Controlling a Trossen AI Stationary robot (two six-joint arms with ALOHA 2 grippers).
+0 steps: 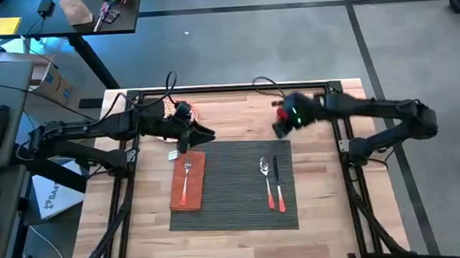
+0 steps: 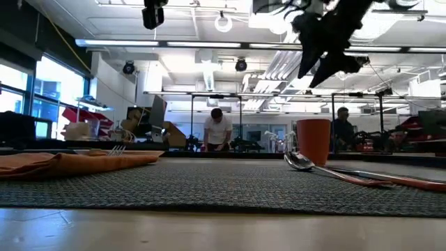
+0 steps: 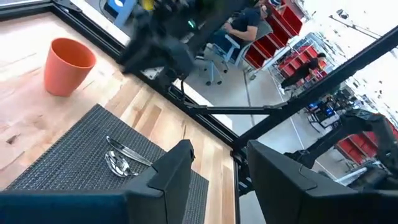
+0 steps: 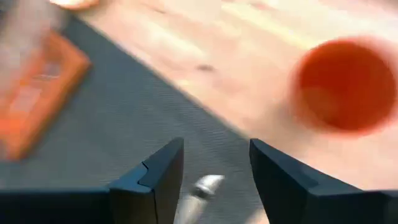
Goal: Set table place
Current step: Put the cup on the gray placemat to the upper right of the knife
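Observation:
The dark grey ribbed placemat [image 1: 235, 185] lies flat in the middle of the light wooden table [image 1: 323, 219]. On its left part lies an orange napkin [image 1: 188, 181] with a fork [image 1: 186, 176] on top. A spoon [image 1: 264, 171] and a red-handled knife [image 1: 278, 186] lie side by side on its right part. An orange cup [image 3: 68, 65] stands upright on the wood just past the mat's far right corner. My left gripper [image 1: 206, 134] hovers open above the mat's far left edge. My right gripper [image 4: 214, 168] hovers open above the far right edge, beside the cup [image 4: 345, 84].
A round red-patterned plate [image 1: 167, 115] sits at the far left of the table, mostly hidden under my left arm. A black rail frame [image 1: 227, 87] edges the table. People stand in the room beyond the far edge [image 2: 217, 129]. Bare wood shows near the front edge.

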